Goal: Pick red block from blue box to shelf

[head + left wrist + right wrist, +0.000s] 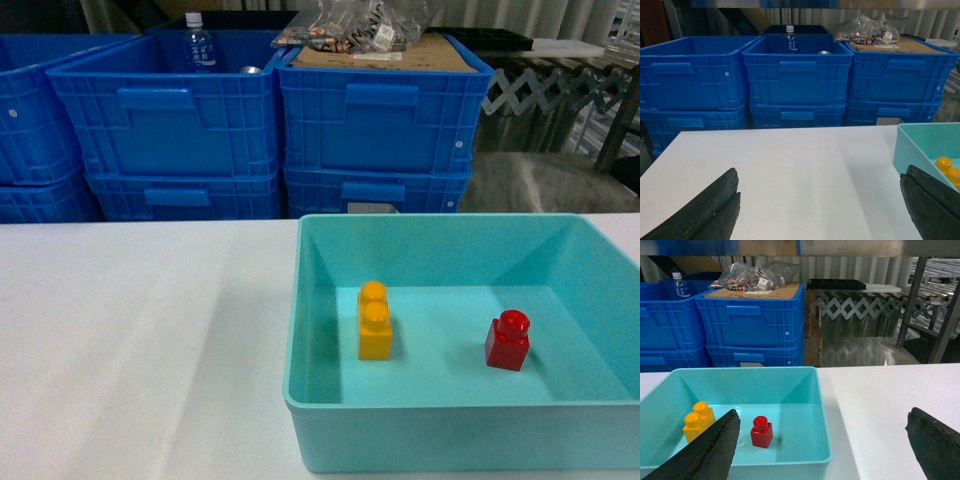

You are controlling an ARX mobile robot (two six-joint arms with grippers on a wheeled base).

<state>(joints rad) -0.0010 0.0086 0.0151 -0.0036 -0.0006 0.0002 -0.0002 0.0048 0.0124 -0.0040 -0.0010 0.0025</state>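
Note:
The red block stands upright on the floor of the blue box, towards its right side. In the right wrist view the red block sits just right of my right gripper's left finger. My right gripper is open and empty, hanging high over the near right corner of the blue box. My left gripper is also open and empty, over bare table left of the blue box. A shiny crossbar of the shelf runs along the top. Neither gripper shows in the head view.
A yellow-orange two-stud brick stands left of the red block in the same box. Stacked dark blue crates line the far edge of the white table; one holds a bottle, another carries cardboard and bags.

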